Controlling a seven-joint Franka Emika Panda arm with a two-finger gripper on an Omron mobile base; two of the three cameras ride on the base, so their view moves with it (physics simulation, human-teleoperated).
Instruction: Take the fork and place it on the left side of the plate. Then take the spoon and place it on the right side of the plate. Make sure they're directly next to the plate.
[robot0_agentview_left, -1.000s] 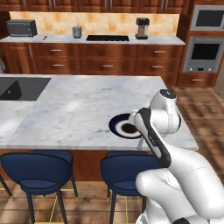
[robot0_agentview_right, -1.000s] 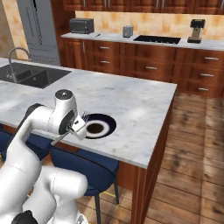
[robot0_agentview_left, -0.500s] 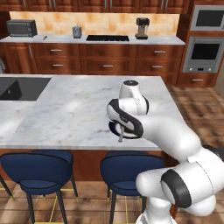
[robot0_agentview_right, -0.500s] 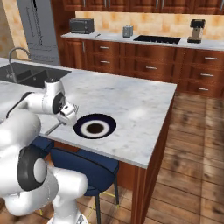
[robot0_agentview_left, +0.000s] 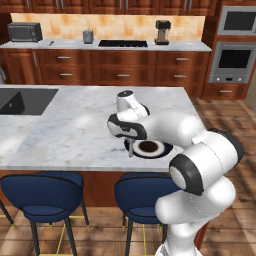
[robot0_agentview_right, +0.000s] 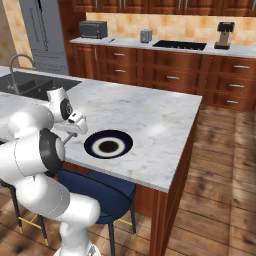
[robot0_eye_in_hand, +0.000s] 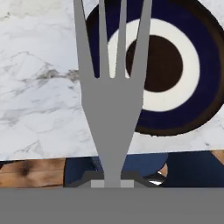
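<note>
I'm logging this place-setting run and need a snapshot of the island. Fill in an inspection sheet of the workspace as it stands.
Surface: white marble island, with a sink set in at its far left.
Job's things: plate lies flat near the island's front edge; fork is held in the air, tines pointing out over the plate's left part; spoon nothing seen.
Clutter: nothing seen on the island.
Grippers: pincer shut on the fork, just left of the plate.
Cables: nothing seen.
Surroundings: blue stools under the front edge; back counter with microwave, cooktop and coffee maker; wall oven.
</note>
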